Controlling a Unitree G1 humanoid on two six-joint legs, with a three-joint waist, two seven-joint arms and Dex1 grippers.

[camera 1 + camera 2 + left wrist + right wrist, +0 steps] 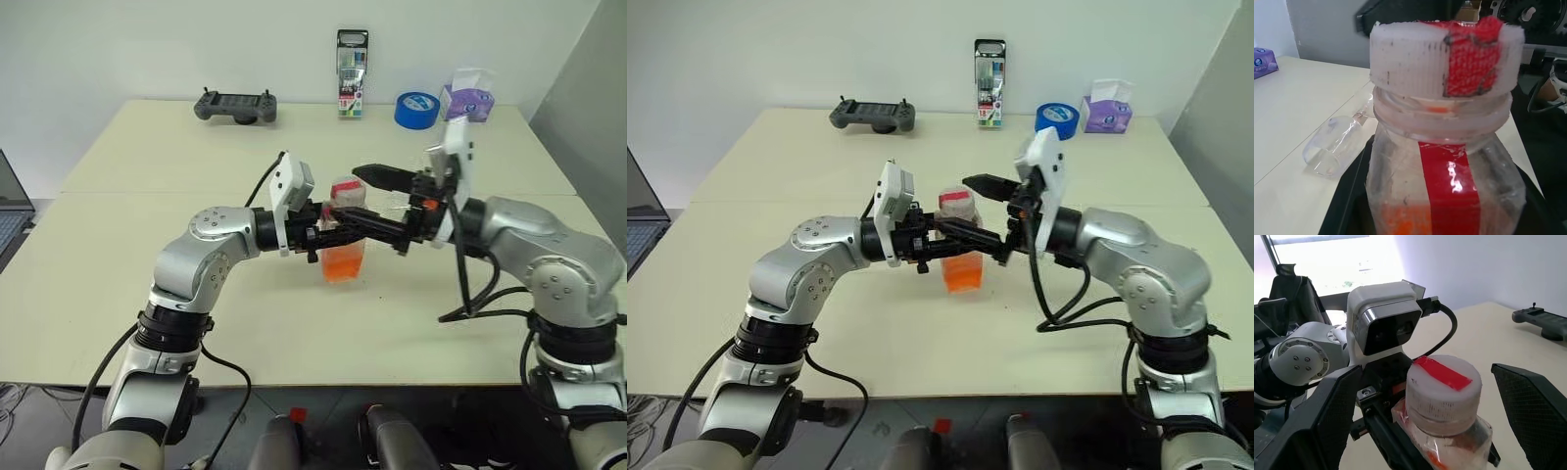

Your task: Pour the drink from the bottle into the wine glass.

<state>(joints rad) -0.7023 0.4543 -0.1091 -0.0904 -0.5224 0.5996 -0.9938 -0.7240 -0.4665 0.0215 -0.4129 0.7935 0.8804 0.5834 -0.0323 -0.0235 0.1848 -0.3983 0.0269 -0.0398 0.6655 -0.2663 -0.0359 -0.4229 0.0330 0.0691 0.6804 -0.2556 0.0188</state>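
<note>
Far table edge — game controller (pixel 236 106), marker pack (pixel 352 73), blue tape roll (pixel 417 109), tissue box (pixel 468 99).

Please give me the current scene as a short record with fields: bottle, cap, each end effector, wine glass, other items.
bottle: bottle upright, held above the table, some orange-red drink at the bottom
cap: cap on the bottle
left end effector: left end effector shut on bottle body
right end effector: right end effector open, fingers either side of cap
wine glass: wine glass lying on its side on table
other items: game controller, blue tape roll, tissue pack, marker pack

I can read no text anywhere. The tall marker pack (pixel 352 73) carries print too small to make out. The red-and-white strip on the small clear plastic bottle (pixel 1449 181) is blank.
</note>
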